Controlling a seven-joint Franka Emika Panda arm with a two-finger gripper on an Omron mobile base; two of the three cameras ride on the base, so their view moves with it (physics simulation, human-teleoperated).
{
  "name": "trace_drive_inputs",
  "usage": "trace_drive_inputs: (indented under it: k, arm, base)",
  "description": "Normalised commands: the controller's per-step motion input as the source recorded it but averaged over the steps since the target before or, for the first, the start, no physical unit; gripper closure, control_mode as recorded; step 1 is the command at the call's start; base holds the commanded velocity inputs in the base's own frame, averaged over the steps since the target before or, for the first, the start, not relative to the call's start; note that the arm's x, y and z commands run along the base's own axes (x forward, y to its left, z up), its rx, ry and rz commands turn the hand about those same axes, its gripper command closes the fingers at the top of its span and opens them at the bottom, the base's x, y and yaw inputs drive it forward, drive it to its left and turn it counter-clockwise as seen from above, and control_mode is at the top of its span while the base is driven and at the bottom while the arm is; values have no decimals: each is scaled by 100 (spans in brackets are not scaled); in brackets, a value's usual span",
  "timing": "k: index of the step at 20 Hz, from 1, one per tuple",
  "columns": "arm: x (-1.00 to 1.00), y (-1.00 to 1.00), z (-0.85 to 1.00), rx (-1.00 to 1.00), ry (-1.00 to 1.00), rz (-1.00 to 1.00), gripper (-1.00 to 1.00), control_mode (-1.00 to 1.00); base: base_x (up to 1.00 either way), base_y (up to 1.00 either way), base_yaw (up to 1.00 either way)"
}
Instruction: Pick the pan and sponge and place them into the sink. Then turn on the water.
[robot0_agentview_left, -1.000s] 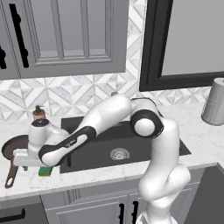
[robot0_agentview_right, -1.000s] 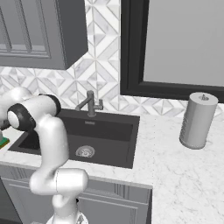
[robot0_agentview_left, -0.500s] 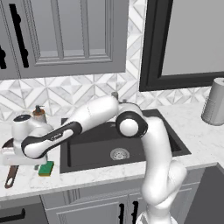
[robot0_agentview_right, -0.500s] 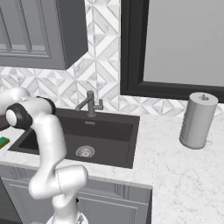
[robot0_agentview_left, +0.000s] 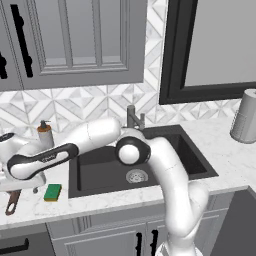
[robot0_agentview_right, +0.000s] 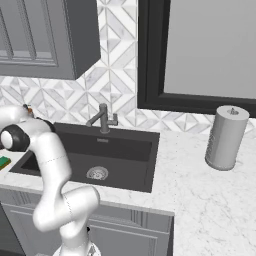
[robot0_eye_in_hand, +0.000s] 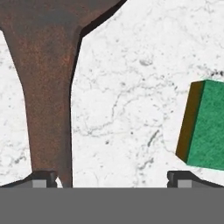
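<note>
Arm swung further left since a second ago, past the sponge (robot0_agentview_left: 52, 192). Gripper (robot0_eye_in_hand: 111, 178) is held wide open and empty above the pan (robot0_eye_in_hand: 48, 87) handle. Sink (robot0_agentview_left: 107, 162) is unfilled; pan pickup is judged imminent.

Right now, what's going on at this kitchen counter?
The white robot arm is stretched out left of the sink, with its gripper open and low over the marble counter. The pan's handle runs close beside one fingertip and the green sponge lies on the counter off to the other side. Nothing is gripped. Pan and sponge are both outside the basin, and no water runs from the faucet.
</note>
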Motion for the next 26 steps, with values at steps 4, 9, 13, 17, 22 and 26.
trace_drive_inputs:
  k: [4,9,13,17,22,26]
  arm:
    - [3,4,-2,0,-3,0,-100,-100]
    - [2,0,-20,0,-7,0,-100,-100]
    - [0,0,-41,0,-1,0,-100,-100]
    - [0,0,-20,0,0,0,-100,-100]
    - [3,2,0,0,0,0,-100,-100]
    - [0,4,0,0,0,0,-100,-100]
  base:
    - [0,0,0]
    - [0,0,0]
    - [0,0,0]
    - [0,0,0]
    - [0,0,0]
    - [0,0,0]
